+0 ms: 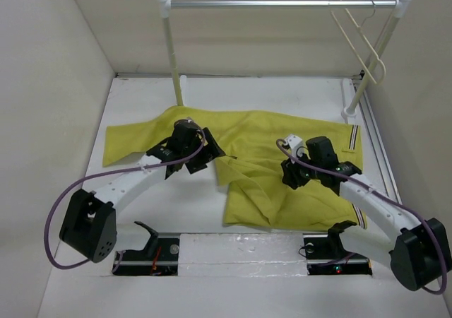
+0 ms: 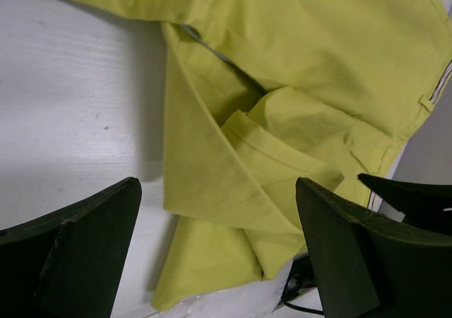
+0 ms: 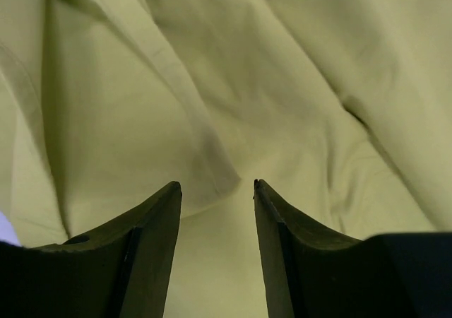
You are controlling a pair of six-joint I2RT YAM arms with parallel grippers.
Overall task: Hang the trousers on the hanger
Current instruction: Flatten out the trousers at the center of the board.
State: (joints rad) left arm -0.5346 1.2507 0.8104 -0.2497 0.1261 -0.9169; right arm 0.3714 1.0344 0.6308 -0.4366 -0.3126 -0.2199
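Note:
The mustard-yellow trousers (image 1: 268, 145) lie spread and partly folded across the middle of the white table, their striped waistband tab (image 1: 351, 139) at the right. The cream-white hanger (image 1: 360, 42) hangs from the right end of the metal rail. My left gripper (image 1: 206, 155) is open above the trousers' left part; in the left wrist view (image 2: 219, 191) the folded cloth (image 2: 268, 155) lies between and beyond the jaws. My right gripper (image 1: 291, 175) is open, low over the trousers' middle; the right wrist view (image 3: 217, 185) shows cloth (image 3: 233, 85) filling the frame between the fingertips.
A metal rail (image 1: 282, 3) on white posts (image 1: 175, 56) stands at the back of the table. White walls close in on the left, the back and the right. Two black mounts (image 1: 152, 251) sit at the near edge.

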